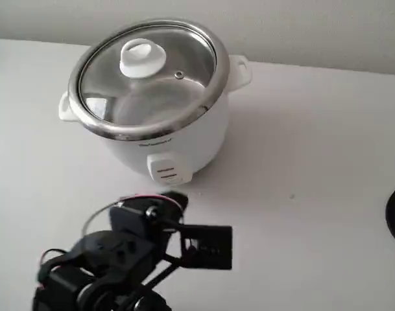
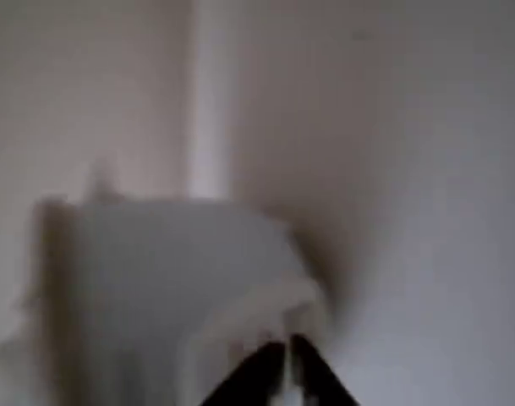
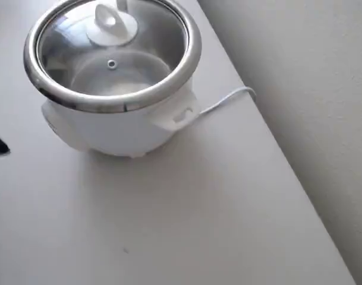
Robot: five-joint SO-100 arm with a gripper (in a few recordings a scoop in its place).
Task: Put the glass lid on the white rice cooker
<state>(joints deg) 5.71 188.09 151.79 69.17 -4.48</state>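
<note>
A: Currently, item one: glass lid (image 1: 148, 74), seated on the white rice cooker (image 1: 178, 139), knob (image 1: 143, 57) near centre. Seated evenly?

B: Looks level in the overhead view; judged done.

A: Item two: gripper (image 2: 287, 359), at the cooker's six o'clock in the fixed view, holding nothing, jaws nearly pressed together.

B: Risk: if you swing up toward twelve, the arm could clip the rim and unseat the lid.

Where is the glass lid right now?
The glass lid sits on top of the white rice cooker, at upper left in the fixed view, beyond the gripper, which is apart from it.
</note>
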